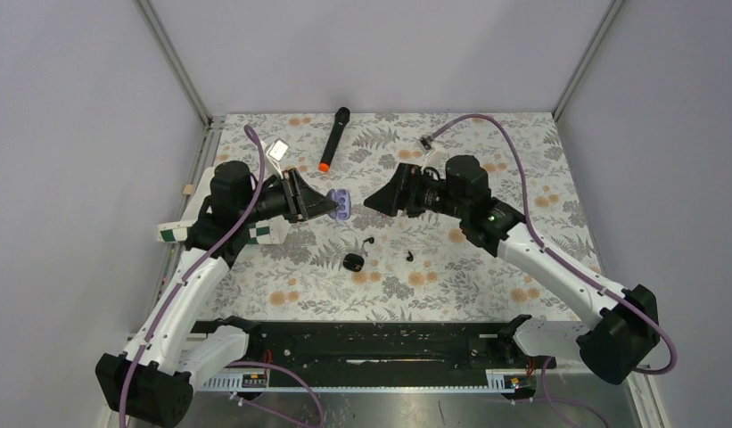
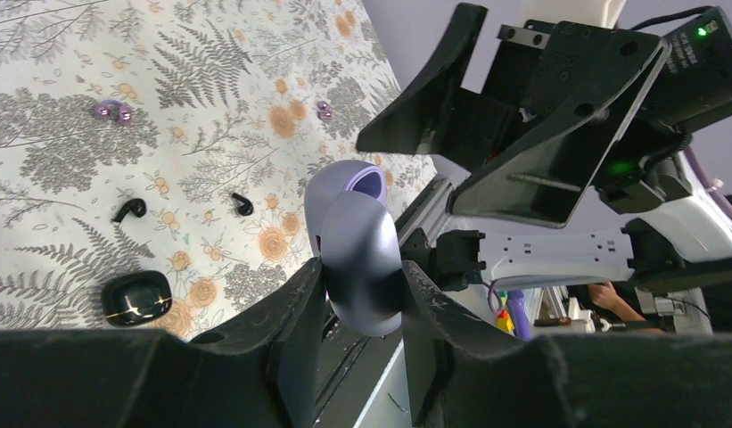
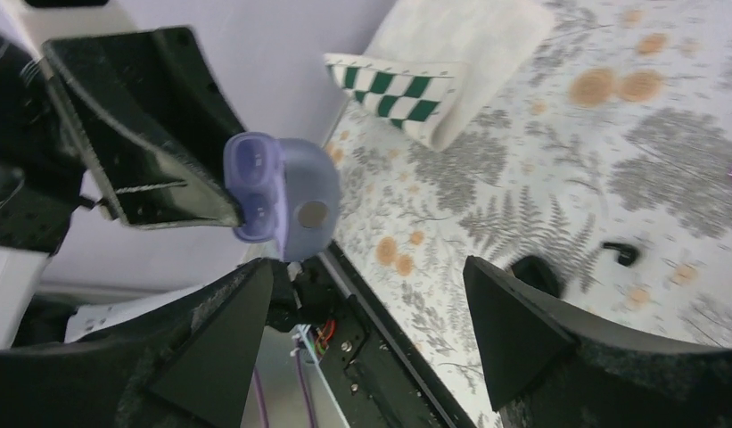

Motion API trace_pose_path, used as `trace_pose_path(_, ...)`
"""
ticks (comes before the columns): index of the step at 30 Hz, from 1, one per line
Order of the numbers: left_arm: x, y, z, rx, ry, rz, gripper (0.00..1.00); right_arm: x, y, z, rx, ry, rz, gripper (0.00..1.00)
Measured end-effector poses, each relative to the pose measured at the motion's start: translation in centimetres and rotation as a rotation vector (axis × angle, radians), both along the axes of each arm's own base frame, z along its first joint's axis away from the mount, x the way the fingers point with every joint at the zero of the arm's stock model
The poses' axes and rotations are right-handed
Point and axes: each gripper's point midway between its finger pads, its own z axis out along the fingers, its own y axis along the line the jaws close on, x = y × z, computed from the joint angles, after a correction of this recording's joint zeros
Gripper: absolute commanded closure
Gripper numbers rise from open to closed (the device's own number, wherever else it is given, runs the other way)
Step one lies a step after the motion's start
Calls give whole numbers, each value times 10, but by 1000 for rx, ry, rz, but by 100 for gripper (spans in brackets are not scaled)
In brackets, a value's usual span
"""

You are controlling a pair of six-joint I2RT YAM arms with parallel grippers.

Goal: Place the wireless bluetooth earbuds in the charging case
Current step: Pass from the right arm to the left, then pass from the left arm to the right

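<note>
Left claw [image 1: 322, 205] clamped on open lavender case [image 2: 357, 259], sockets turned toward right claw [image 1: 377, 199], presumably for loading. Right claw wide, empty, opposite. Black charging case [image 1: 353, 261] shut on worktop [image 1: 522, 160] below both claws; black earbuds [image 1: 368, 240] loose beside it.

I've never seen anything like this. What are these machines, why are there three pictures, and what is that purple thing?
These are two robot arms bolted at a table's near edge. One picture looks down from above; the other two come from a camera on each wrist. The left claw is shut on a lavender case with its lid open. The right claw is open, facing it. On the flowered table lie a black charging case, two tiny black earbuds and a microphone.
</note>
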Motion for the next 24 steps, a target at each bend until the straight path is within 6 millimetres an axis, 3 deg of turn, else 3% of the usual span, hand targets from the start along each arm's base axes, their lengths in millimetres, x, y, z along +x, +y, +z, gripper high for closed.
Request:
trace_pose_path(5,-5,-4,9,-35,-13,-39,98,-10,31,15,88,-35,112,26)
trace_pose_path(12,-6,-7,17,-64,-26,-54,98,-6,52,29,212,-7,173,33)
trace_pose_path(19,-7,-8,21,-79,-31,-63,98,-8,60,32,263,23,212,48)
trace_pose_path(24,-8,-8,24,-86,-36,-66,97,-8,61,32,270,39,216,47)
